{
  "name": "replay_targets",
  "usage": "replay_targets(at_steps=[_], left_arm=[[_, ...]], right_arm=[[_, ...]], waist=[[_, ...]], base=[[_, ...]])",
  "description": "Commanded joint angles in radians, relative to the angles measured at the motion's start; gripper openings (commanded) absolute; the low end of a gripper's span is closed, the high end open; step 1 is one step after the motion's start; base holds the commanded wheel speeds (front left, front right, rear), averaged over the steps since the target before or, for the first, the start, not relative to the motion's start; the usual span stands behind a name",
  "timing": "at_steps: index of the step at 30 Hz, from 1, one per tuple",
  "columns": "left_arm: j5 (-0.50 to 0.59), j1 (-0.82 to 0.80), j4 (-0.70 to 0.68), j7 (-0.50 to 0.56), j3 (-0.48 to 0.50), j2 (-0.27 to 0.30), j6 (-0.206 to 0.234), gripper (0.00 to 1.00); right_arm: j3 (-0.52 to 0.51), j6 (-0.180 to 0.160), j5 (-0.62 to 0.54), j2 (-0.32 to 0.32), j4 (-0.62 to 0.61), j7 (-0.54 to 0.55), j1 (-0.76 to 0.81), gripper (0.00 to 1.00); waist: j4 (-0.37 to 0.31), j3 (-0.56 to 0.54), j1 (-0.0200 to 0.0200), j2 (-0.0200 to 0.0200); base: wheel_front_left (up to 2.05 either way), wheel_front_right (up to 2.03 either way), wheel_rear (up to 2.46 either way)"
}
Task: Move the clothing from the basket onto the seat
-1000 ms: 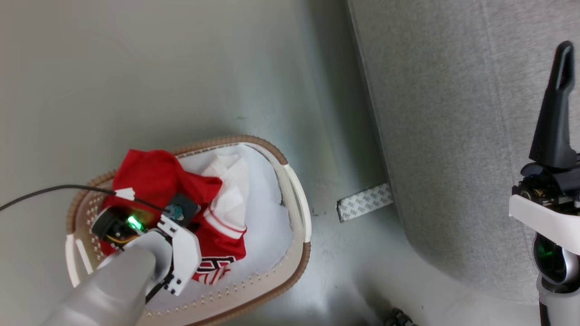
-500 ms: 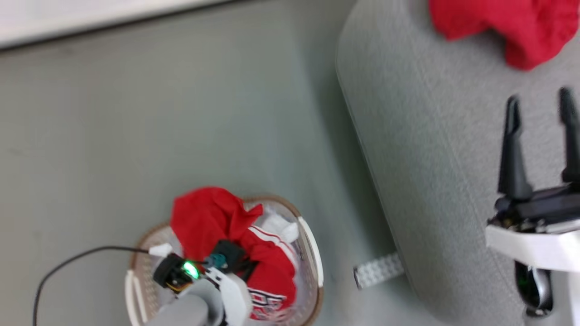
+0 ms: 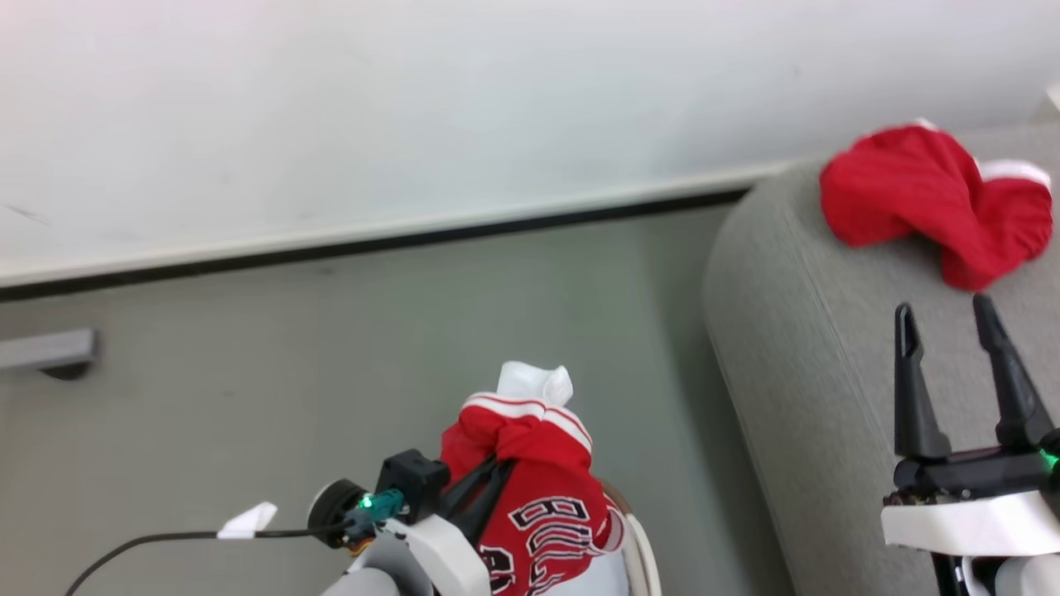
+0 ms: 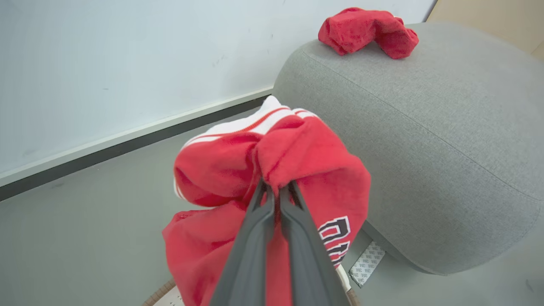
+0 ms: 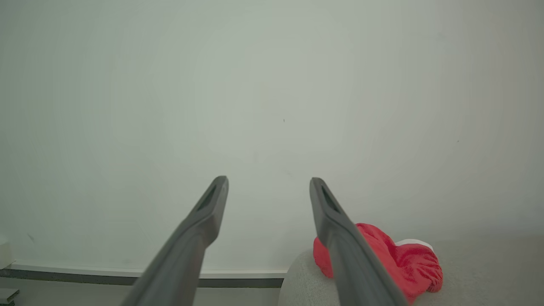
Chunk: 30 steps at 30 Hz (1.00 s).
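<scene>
A smooth grey-green floor [image 3: 248, 372] takes up the lower left of the head view. Nearest, at the bottom centre of that view, the left pincer [image 4: 277, 190] is clenched tight on a bunched fold of the red clothing [image 4: 314, 165]. Its two dark fingers are pressed together and the fabric bulges over their tips. The garment hangs from that grip in a lump, with white striped trim uppermost and black-and-white lettering low on its right side. Beneath it a sliver of the basket [image 3: 639, 553] shows at the bottom edge as a white handle. The frame cuts off the garment's lower end, so I cannot tell whether it is clear of the basket. The pale left forearm rises from the bottom edge, and a black cable [image 3: 149, 540] trails off to the lower left.

To the right, open floor separates the hanging garment from the rounded side of the grey seat [image 4: 425, 127]. A strip of patterned tape [image 4: 367, 263] lies at the seat's foot.

At the lower right, the right pincer [image 3: 942, 306] stands over the seat, released, its fingers spread wide and pointing up the frame with nothing between them. Beyond its tips and apart from them, a second red garment [image 3: 919, 194] lies crumpled on the seat near its far edge. Behind everything, a dark skirting strip [image 3: 414, 238] meets the pale wall [image 3: 414, 108].
</scene>
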Motion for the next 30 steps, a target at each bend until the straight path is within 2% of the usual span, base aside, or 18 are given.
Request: replay_targets(at_steps=[1, 6, 10, 20, 30], left_arm=[[0.021, 0.022, -0.035, -0.001, 0.023, 0.012, 0.004, 0.0], [0.08, 0.025, -0.12, -0.001, 0.053, 0.038, 0.027, 0.0], [0.087, 0.0, -0.176, -0.001, 0.076, 0.053, 0.039, 0.0], [0.032, -0.08, -0.344, 0.043, 0.161, 0.084, 0.073, 0.0], [0.002, -0.104, -0.426, 0.088, 0.172, 0.09, 0.084, 0.0]], right_arm=[[0.001, -0.003, 0.013, -0.008, 0.013, 0.003, 0.024, 1.0], [0.018, -0.003, 0.062, -0.003, 0.044, -0.001, 0.048, 1.0], [0.041, -0.003, 0.085, -0.01, 0.064, -0.003, 0.052, 1.0], [0.113, -0.003, 0.103, -0.003, 0.116, -0.008, 0.07, 1.0], [0.185, -0.003, 0.112, 0.008, 0.163, -0.019, 0.064, 1.0]], waist=[[0.065, -0.076, 0.0004, -0.0001], [0.082, -0.127, 0.0004, -0.0001], [0.088, -0.158, 0.0004, -0.0001], [0.1, -0.178, 0.0004, -0.0001], [0.11, -0.183, 0.0004, -0.0001]], base=[[0.0, 0.0, 0.0], [0.0, 0.0, 0.0], [0.0, 0.0, 0.0], [0.0, 0.0, 0.0], [0.0, 0.0, 0.0]])
